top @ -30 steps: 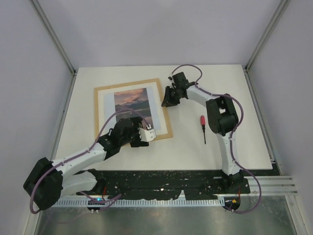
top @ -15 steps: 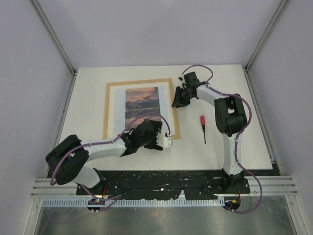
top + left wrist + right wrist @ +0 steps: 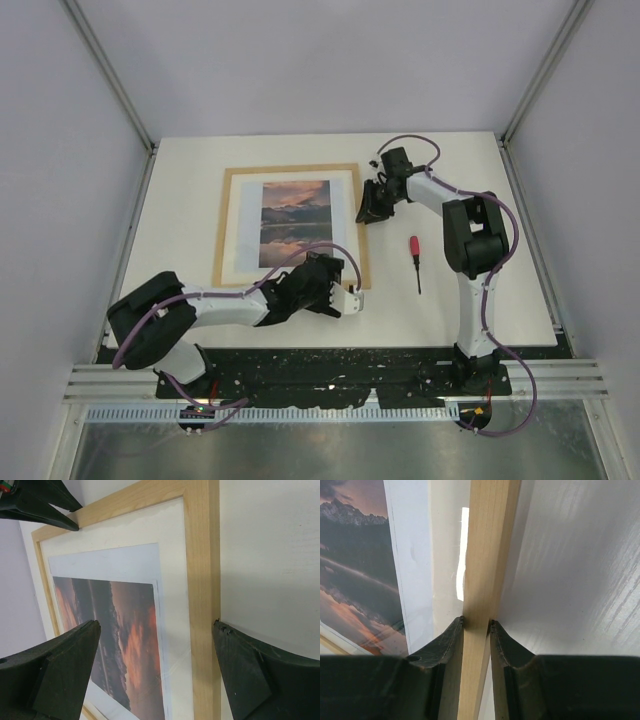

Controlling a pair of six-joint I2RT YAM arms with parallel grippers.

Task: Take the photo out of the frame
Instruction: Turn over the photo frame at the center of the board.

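The frame (image 3: 290,169), thin light wood, lies flat on the white table with the photo (image 3: 293,222) of a sunset inside it, face up. My right gripper (image 3: 368,212) is shut on the frame's right strip near its middle; the right wrist view has the strip (image 3: 490,540) pinched between both fingers at the gripper (image 3: 476,621), the photo (image 3: 355,555) to the left. My left gripper (image 3: 350,297) stands open at the frame's lower right corner. It (image 3: 156,624) straddles the lower strip, one finger above the photo (image 3: 115,630), the other outside the frame.
A small red-handled screwdriver (image 3: 415,258) lies on the table to the right of the frame, next to the right arm. Grey walls enclose the table on three sides. The black base plate (image 3: 330,365) runs along the near edge.
The frame has slid to the right and turned square to the table, held by my right gripper. My left gripper has swung right to the frame's lower right corner, still open.
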